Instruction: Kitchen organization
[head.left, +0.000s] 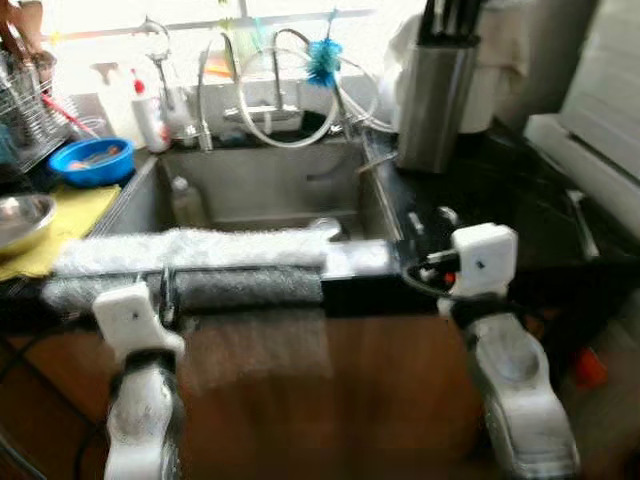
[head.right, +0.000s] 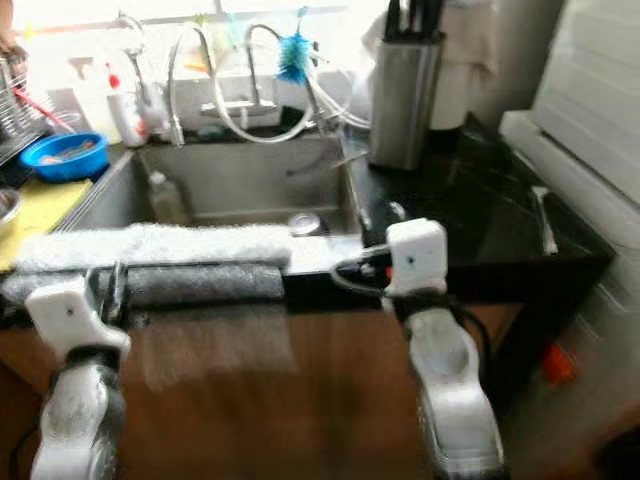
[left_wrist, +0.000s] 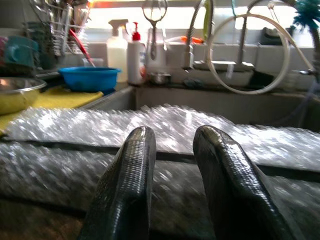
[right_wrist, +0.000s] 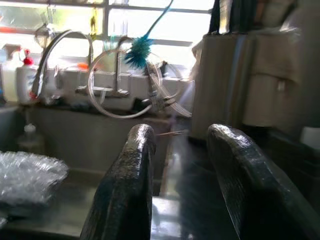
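We see a steel sink (head.left: 260, 185) set into a dark bench (head.left: 500, 190). A long sheet of bubble wrap (head.left: 190, 250) lies over the front edge of the sink and hangs down a little over the brown cupboard front (head.left: 330, 390).

Our left claw (left_wrist: 172, 165) is just in front of the bubble wrap, low at the bench edge. Its two black fingers (left_wrist: 127, 180) stand a little apart and hold nothing. Our right claw (right_wrist: 182, 175) is at the front edge of the bench, to the right of the sink. Its fingers (right_wrist: 127, 185) are apart too, with nothing between them.

In the sink a small bottle (head.left: 185, 200) stands by the left wall, and a round shiny thing (head.right: 303, 222) lies near the front. Behind the sink are bent taps (head.left: 215, 90) and a loop of clear hose (head.left: 275, 100). A blue brush (head.left: 323, 60) hangs above them by the bright window. A white bottle with a red top (head.left: 150, 115) stands at the back left corner.

To the left of the sink a blue bowl (head.left: 92, 160) sits near a wire rack (head.left: 25, 105). In front of them a yellow cloth (head.left: 60, 225) lies on the bench with a metal bowl (head.left: 20, 220) on it.

To the right of the sink a tall steel holder (head.left: 435, 100) stands with dark handles (head.left: 450, 18) sticking out of its top.
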